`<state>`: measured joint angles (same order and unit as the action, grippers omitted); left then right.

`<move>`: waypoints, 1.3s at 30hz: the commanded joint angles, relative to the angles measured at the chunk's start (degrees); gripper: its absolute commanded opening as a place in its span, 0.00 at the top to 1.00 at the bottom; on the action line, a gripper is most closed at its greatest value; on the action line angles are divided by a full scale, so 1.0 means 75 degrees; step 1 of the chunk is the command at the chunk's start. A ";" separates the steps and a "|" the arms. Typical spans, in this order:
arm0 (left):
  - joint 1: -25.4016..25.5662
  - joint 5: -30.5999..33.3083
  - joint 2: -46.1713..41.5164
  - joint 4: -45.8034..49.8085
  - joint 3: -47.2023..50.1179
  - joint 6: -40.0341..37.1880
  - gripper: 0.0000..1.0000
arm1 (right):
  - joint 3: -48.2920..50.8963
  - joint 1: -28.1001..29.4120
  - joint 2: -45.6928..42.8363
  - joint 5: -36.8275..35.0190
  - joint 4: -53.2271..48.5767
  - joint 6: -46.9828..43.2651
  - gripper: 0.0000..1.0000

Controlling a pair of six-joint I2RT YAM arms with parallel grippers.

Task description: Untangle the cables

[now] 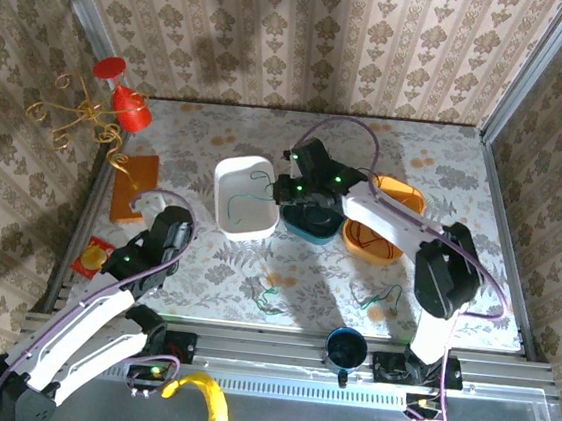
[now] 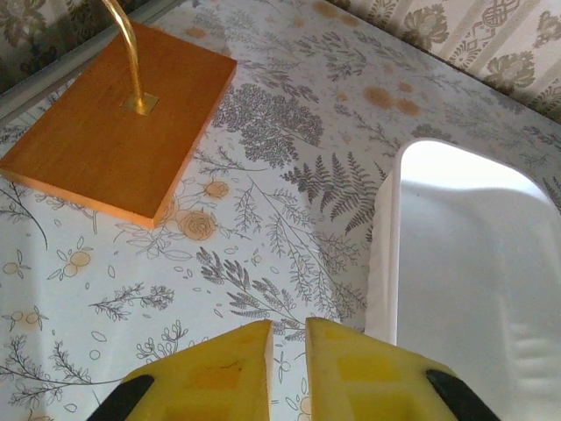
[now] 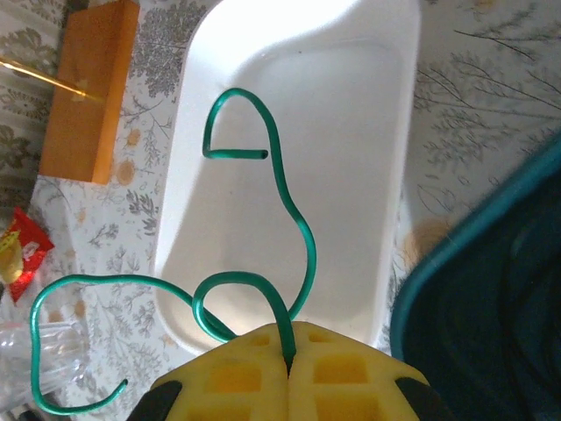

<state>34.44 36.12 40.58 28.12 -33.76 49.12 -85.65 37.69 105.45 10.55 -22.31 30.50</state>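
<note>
Right pincer (image 3: 287, 344) on green cable (image 3: 282, 186)

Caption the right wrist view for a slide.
Right gripper pinches a green cable over the white tray, teal bowl beside it.

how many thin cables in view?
3. Green cable pinched in the right hand over the white tray; second cable on the table, front centre; third cable beside the right arm. Bowls may hide more.
</note>
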 commanded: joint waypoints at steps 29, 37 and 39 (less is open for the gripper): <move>0.0014 -0.0961 0.1036 -0.1090 0.0153 -0.0309 0.75 | 0.1679 -0.4115 -0.0790 -0.0257 -0.0690 0.1220 0.58; 0.0014 -0.0995 0.1060 -0.1127 0.0153 -0.0339 0.74 | 0.1942 -0.4357 -0.0608 -0.0211 -0.0414 0.1285 0.62; 0.0014 -0.1017 0.1061 -0.1136 0.0153 -0.0362 0.74 | 0.1930 -0.4381 -0.0511 -0.0211 -0.0318 0.1305 0.63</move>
<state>34.41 28.95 48.42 20.10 -33.39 48.16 -71.37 5.10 100.84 8.16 -26.22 39.31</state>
